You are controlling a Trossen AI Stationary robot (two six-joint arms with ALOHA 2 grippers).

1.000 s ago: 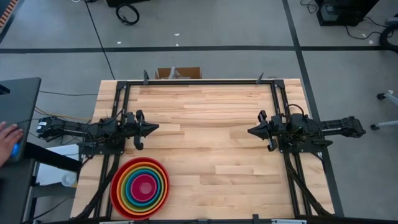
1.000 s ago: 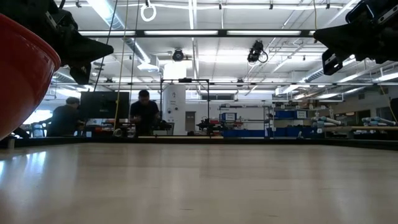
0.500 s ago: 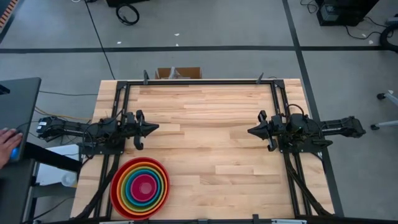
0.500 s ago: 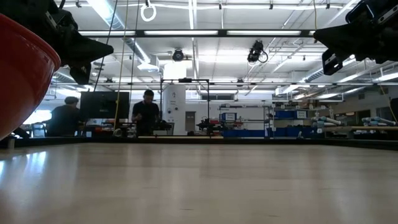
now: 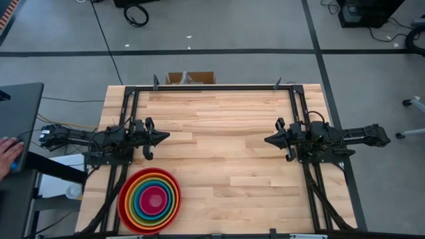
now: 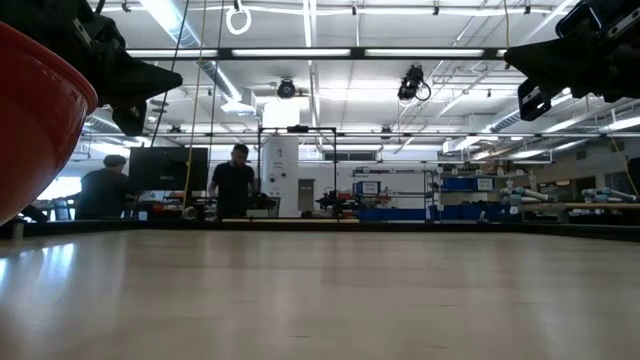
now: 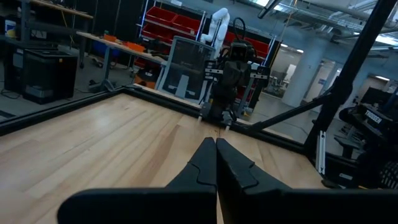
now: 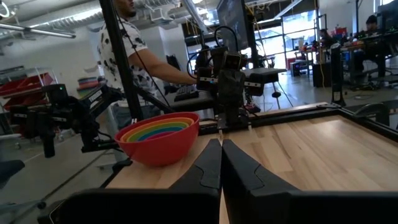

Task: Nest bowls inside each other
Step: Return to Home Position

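At the front-left corner of the table (image 5: 219, 119) sits the stack of bowls (image 5: 149, 200), all nested into one. The red outer bowl (image 6: 35, 120) holds orange, yellow, green and blue rings, with a pinkish-red one at the centre. The rims look concentric and nothing touches the stack. The nesting looks done, so the step in hand is only to park the arms.

Farther in, about halfway along the left edge, the left claw (image 5: 166, 137) hangs above the boards. Its fingers are pressed together and empty, pointing across the table. It is the arm closer to the stack, yet apart from it. Opposite, by the right edge, the right claw (image 5: 267, 140) mirrors it, also closed on nothing and well apart from the bowls.

Both arms look folded into what I take for the rest pose. To finish well, hold the fingers shut and make any last settling small and slow. The left arm should move only up or back toward its own edge, never toward the front corner, where a brush could skew the stack.

Beyond the left edge, a person's hand (image 5: 9, 154) rests on a dark desk. People (image 6: 233, 180) stand far off in the room.
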